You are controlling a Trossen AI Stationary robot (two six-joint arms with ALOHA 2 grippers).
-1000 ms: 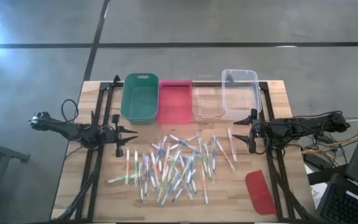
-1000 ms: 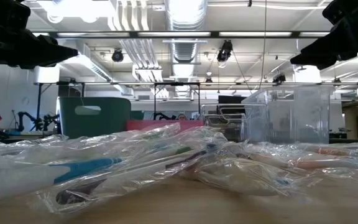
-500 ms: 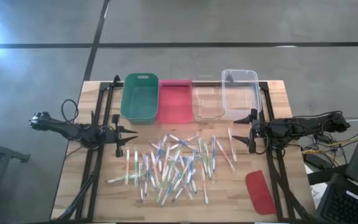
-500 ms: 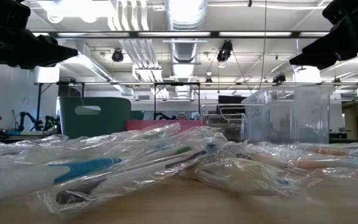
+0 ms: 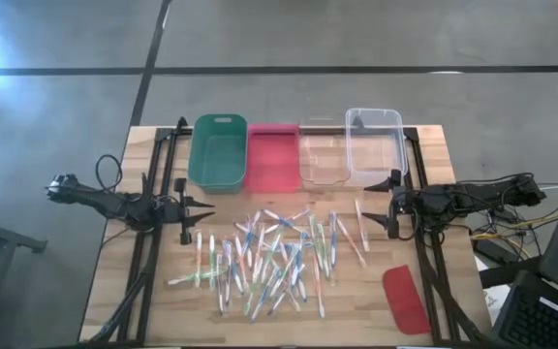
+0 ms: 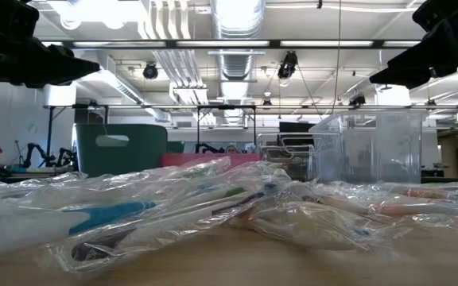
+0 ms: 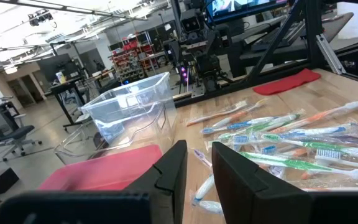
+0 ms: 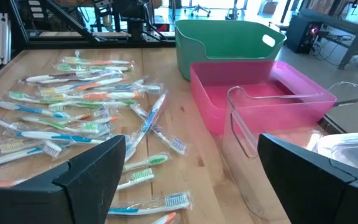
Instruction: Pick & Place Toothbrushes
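Your pale wooden bench [image 5: 376,291], wrapped plastic toothbrushes [image 5: 269,257] scattered, ducted workshop behind, left tool [image 5: 188,213] narrowly parted, right tool [image 5: 389,206] spread wide, both empty

Four bins stand in a row in the upper middle: one green bin [image 5: 217,151], one pink bin [image 5: 272,157], two clear bins [image 5: 373,145]. Below them lie some dozens of toothbrushes [image 5: 269,257]; lower right, one red cloth [image 5: 405,299].

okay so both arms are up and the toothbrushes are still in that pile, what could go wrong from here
The toothbrushes lie crossed and overlapping in clear wrappers, so the open right gripper might lift two at once or slip on film. The clear bin and the shallower clear tray sit touching, so a drop could land in the wrong one.
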